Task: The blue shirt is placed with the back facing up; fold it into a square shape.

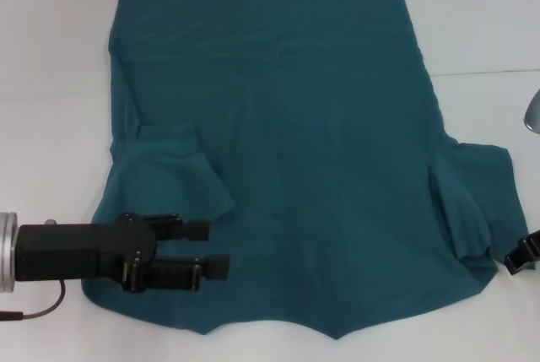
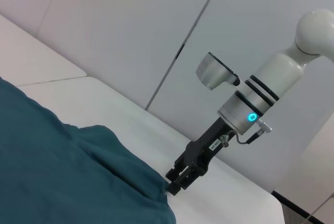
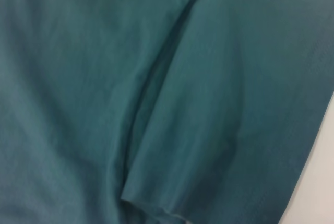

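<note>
Shirt flat on table, hem far, only left sleeve tucked in; soft limp knit, light, drapes and wrinkles; pinch edges/corners; left gripper over near-left shoulder, fingers apart, empty; right gripper at near-right edge, fingers unclear.

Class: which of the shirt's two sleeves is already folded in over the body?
The left sleeve, beside the left gripper; the right sleeve still sticks out sideways.
</note>
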Available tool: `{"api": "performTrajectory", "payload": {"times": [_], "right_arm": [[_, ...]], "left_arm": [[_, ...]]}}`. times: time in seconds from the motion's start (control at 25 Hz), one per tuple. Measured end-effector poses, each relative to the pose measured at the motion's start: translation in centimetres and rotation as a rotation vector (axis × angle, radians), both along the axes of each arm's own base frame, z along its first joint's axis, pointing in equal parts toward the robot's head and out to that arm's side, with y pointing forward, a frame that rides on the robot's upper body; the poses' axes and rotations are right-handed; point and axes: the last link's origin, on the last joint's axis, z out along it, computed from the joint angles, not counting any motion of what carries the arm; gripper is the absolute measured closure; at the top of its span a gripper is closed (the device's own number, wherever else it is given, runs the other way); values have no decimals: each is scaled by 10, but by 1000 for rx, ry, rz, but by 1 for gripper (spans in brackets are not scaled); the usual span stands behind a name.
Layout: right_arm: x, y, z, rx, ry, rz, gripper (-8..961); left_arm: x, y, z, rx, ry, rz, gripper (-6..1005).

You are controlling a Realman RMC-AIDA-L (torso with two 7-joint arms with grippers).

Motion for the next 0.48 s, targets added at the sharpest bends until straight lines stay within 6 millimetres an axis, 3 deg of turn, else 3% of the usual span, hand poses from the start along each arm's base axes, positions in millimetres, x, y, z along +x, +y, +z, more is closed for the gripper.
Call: {"api": "performTrajectory", "payload": {"times": [0.48], "right_arm": [[3, 2, -6, -8, -5, 0, 412]], "left_arm": [[0, 0, -1, 2, -1, 1, 137]]}}
